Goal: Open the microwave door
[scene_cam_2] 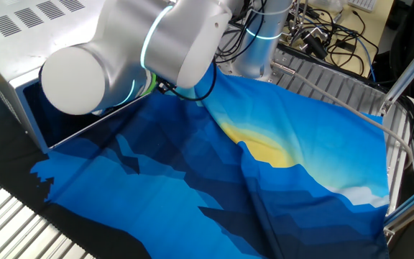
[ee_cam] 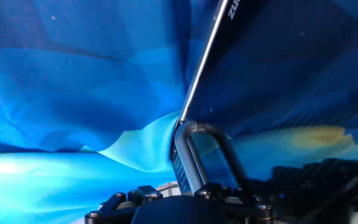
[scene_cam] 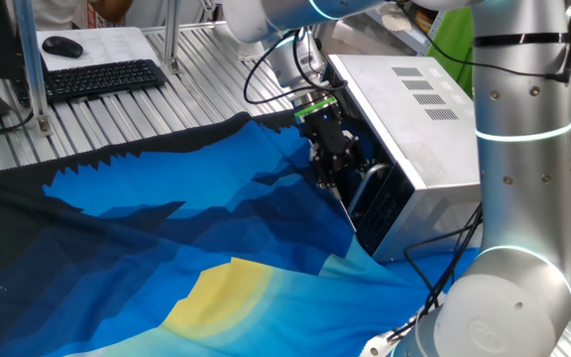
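Observation:
The silver-grey microwave [scene_cam: 404, 109] stands at the right of the table, vent slots on top, dark front facing the cloth; it also shows at the top left of the other fixed view [scene_cam_2: 13, 36]. The microwave door [scene_cam: 377, 203] has dark glass that reflects the blue cloth in the hand view [ee_cam: 278, 74]. Its curved silver bar handle [ee_cam: 185, 162] runs down between my fingers. My gripper [scene_cam: 327, 181] is at the door's front and is partly open around the handle; its fingertips are hidden in the hand view [ee_cam: 188, 186]. I cannot tell how far the door stands from the oven.
A blue cloth with a yellow sun [scene_cam: 216, 288] covers the table. A keyboard [scene_cam: 102, 77] and mouse [scene_cam: 62, 46] lie at the far left. The arm's thick column [scene_cam: 523, 178] stands in front of the microwave. Cables [scene_cam_2: 322, 36] and a metal frame post [scene_cam_2: 408, 72] are at the far side.

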Motion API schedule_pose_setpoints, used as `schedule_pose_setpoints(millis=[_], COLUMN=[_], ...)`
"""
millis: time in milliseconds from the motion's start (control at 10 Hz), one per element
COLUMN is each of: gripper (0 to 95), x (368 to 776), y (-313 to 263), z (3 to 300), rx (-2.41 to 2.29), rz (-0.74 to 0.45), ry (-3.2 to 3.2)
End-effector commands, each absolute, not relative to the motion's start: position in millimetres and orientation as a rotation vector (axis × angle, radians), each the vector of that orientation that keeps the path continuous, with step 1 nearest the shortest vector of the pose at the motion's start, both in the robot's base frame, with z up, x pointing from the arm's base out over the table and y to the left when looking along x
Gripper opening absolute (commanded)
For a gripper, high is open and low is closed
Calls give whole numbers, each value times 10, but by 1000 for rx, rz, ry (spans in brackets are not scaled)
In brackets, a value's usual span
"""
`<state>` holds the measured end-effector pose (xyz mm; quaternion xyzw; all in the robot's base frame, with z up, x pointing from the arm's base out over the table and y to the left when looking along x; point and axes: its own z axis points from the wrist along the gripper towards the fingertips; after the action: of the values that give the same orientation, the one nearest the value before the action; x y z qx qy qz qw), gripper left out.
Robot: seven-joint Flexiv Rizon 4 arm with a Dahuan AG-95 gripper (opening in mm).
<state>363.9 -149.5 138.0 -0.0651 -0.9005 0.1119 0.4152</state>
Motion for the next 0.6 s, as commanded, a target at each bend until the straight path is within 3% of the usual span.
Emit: schedule_pose_setpoints(millis=[100, 200, 300, 600], gripper=[190, 190, 0, 0], x=[3642, 3642, 3643, 3646], y=[-1476, -1476, -1476, -1483], z=[1375, 1375, 1375, 1371], rx=[-187, -175, -163, -163], rz=[233, 237, 244, 259], ry=[-2271, -2273, -2275, -2288])
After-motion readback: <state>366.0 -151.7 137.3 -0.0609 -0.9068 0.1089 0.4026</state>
